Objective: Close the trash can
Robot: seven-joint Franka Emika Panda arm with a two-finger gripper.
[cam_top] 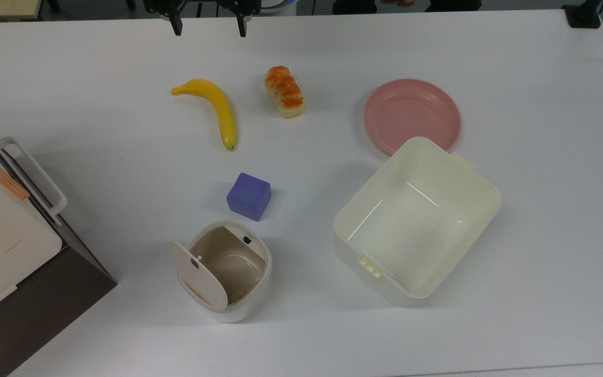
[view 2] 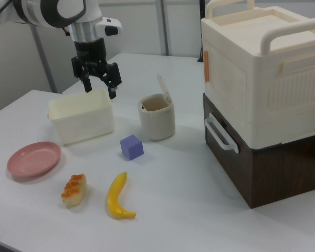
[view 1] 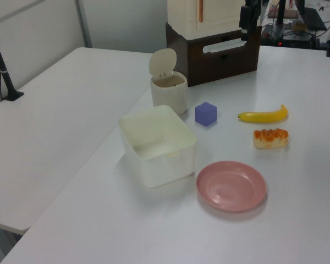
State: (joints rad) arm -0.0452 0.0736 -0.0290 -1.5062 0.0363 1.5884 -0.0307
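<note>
We see our pincer (view 2: 99,87) hanging above the white table (cam_top: 532,262) with its fingers spread wide and nothing between them. The trash can (cam_top: 228,272) stands well apart from the pincer, its lid (cam_top: 199,276) tipped up. A purple cube (cam_top: 249,196) and a banana (cam_top: 218,110) lie between pincer and can in the top view.

On table: one banana (cam_top: 216,108), one bread piece (cam_top: 285,91), one plate (cam_top: 412,115), one cube (cam_top: 248,196), one bin (cam_top: 226,270), one tub (cam_top: 416,220), apparently one stacked cabinet (view 2: 262,94).
</note>
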